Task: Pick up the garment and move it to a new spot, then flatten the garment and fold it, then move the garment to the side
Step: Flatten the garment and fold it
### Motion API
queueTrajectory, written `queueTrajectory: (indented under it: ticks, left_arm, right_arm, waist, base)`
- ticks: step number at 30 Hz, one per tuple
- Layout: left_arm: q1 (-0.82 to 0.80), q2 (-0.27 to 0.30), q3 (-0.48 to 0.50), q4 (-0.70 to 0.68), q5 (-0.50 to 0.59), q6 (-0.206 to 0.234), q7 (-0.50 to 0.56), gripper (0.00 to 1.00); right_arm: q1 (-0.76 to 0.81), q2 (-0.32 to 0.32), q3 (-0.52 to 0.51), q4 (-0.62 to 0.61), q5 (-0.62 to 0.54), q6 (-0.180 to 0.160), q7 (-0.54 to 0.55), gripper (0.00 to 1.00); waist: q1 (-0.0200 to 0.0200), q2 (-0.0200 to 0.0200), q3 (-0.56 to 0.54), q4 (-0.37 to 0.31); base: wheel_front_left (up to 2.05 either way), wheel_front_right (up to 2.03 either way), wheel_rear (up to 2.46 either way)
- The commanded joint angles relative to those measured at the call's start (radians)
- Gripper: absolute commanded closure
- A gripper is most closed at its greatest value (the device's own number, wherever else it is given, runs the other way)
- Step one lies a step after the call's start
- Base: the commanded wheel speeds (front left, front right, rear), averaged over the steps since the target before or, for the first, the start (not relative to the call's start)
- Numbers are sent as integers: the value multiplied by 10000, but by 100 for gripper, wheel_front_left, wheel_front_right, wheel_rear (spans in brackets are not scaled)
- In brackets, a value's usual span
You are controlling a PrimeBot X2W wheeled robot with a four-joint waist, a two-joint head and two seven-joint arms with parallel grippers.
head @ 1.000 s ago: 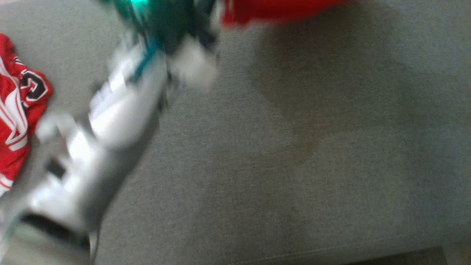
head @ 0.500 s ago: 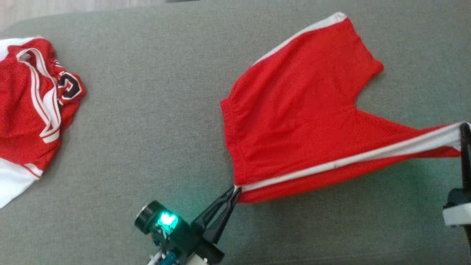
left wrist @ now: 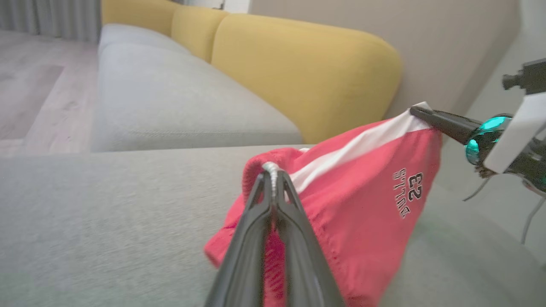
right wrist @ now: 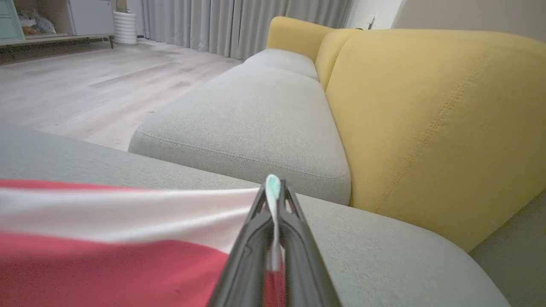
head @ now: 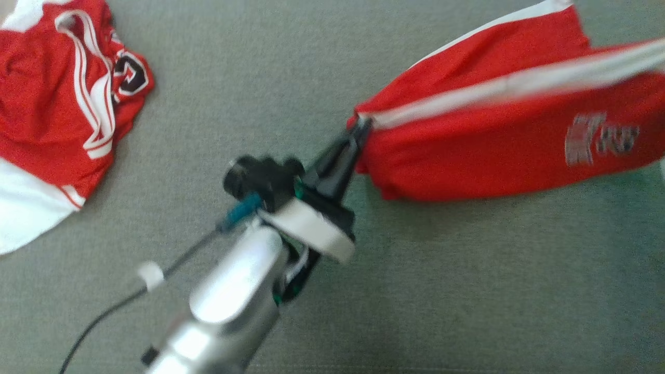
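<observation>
- A broad grey woven-fabric sofa seat cushion (head: 467, 291) is seen as the carrying surface.
- A crumpled red-and-white sports jersey with a black number patch (head: 47, 98) is laid directly on it, at the upper left of the head view.
- Above it at the right, red shorts with a white side stripe (head: 467, 156) are seen; contact with the fabric cannot be told.
- It is backed by a rounded mustard-yellow backrest (left wrist: 307, 72).

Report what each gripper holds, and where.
Both hold the red shorts: left gripper at the waistband end of the white stripe, right gripper at its hem end.
</observation>
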Motion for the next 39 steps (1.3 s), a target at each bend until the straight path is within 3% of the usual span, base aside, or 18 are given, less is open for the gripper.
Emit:
queueTrajectory:
  ticks: [1, 7, 14, 15, 16, 17, 18, 19, 25, 30, 35, 36, 37, 38, 39]
  left_arm:
    - [-208, 106, 363, -160, -94, -23, 14, 100]
    - [-1913, -57, 101, 1487, -1161, -245, 313, 100]
    - [-3175, -65, -913, 2288, -2235, -358, 79, 100]
    - [-3304, -66, -1023, 2371, -2365, -365, -50, 100]
    - [-3413, -66, -1126, 2461, -2485, -366, -177, 100]
    - [-3506, -66, -1242, 2567, -2582, -349, -271, 95]
    - [-3590, -66, -1361, 2690, -2624, -261, -361, 39]
    - [-3649, -66, -1447, 2791, -2645, -133, -481, 0]
    - [-3345, -67, -1620, 3104, -1929, 947, -909, 0]
    - [-1806, 46, -537, 1646, -401, 1936, -923, 0]
    - [210, 276, 316, -76, 953, 2459, -925, 0]
    - [564, 297, 458, -386, 1162, 2530, -925, 0]
    - [902, 302, 610, -700, 1344, 2598, -925, 0]
    - [1214, 300, 756, -1009, 1524, 2669, -926, 0]
    - [1518, 290, 900, -1299, 1677, 2735, -926, 0]
  right_arm:
    - [-147, -292, 180, -194, 56, 65, -45, 100]
    - [-2616, -614, 1678, 2334, 291, 65, -336, 100]
    - [-4522, -573, 2917, 4918, 607, 65, -1184, 100]
    - [-4718, -533, 3081, 5203, 671, 65, -1335, 87]
    - [-4888, -496, 3239, 5460, 734, 65, -1497, 62]
    - [-5033, -462, 3360, 5702, 788, 65, -1659, 0]
    - [-5144, -419, 3471, 5915, 876, 65, -1821, 0]
    - [-5223, -372, 3563, 6103, 999, 65, -1967, 0]
    - [-5045, -337, 4056, 6964, 1980, 65, -2277, 0]
    - [-4342, -529, 4562, 7397, 3185, 65, -1578, 0]
    - [-3608, -855, 4880, 7734, 4267, 65, -579, 0]
    - [-3481, -899, 4918, 7779, 4469, 65, -406, 7]
    - [-3354, -926, 4929, 7798, 4708, 65, -263, 42]
    - [-3238, -943, 4921, 7777, 4977, 65, -163, 100]
    - [-3120, -949, 4920, 7711, 5261, 65, -87, 100]
  waist:
    - [-3, 0, 409, 316]
    - [-3, 0, 1133, 543]
    - [-3, 0, 1726, 717]
    - [-3, 0, 1774, 730]
    - [-3, 0, 1805, 745]
    - [-3, 0, 1823, 759]
    - [-3, 0, 1828, 774]
    - [-3, 0, 1819, 782]
    - [-3, 0, 1343, 786]
    - [-3, 0, 749, 918]
    - [-3, 0, 221, 1286]
    - [-3, 0, 137, 1376]
    - [-3, 0, 52, 1468]
    - [-3, 0, -31, 1542]
    - [-3, 0, -123, 1603]
  base:
    - [0, 0, 0]
    - [0, 0, 0]
    - [0, 0, 0]
    - [0, 0, 0]
    - [0, 0, 0]
    - [0, 0, 0]
    - [0, 0, 0]
    - [0, 0, 0]
    - [0, 0, 0]
    - [0, 0, 0]
    - [0, 0, 0]
    - [0, 0, 0]
    - [0, 0, 0]
    - [0, 0, 0]
    - [0, 0, 0]
